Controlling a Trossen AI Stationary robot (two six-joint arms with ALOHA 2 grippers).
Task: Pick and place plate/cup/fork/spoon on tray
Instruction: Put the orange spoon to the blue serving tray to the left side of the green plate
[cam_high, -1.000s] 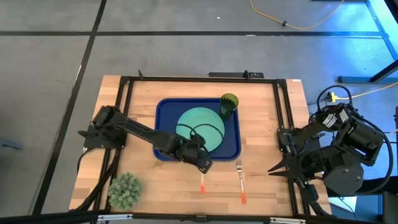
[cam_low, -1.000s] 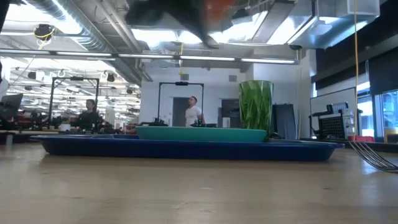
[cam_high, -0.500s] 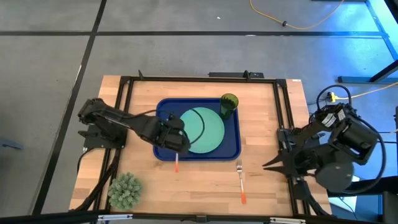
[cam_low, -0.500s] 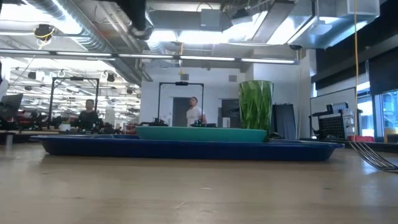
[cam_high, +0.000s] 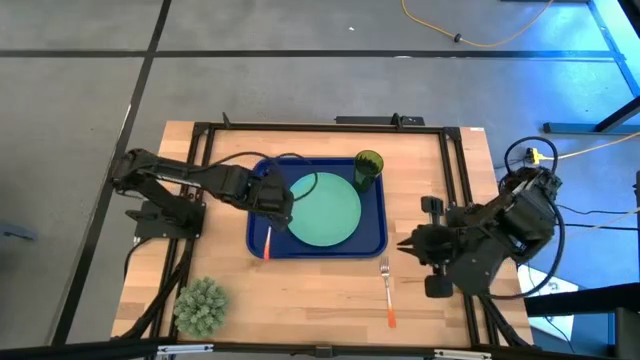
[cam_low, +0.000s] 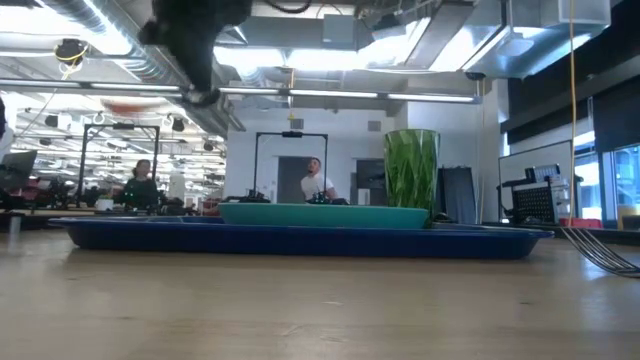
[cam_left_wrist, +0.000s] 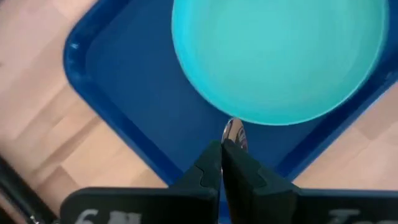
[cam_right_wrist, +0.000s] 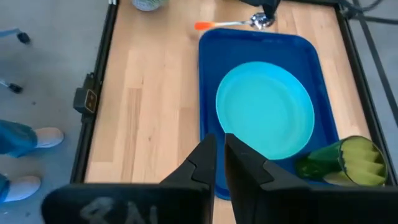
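Wooden table (cam_high: 420, 190) under two dark arms, grey floor around. Already on the tray (cam_high: 372, 240): the plate (cam_high: 325, 208) in the middle, the cup (cam_high: 367, 167) upright in a far corner. Now in transit: the spoon (cam_high: 268, 241), pinched by the left gripper (cam_high: 279, 211), orange handle hanging out over the tray's near left edge. Left to do: the fork (cam_high: 387, 291), flat on the table just off the tray's near right corner. Over the table just right of the tray, the right gripper (cam_high: 412, 245), empty, fingers nearly together.
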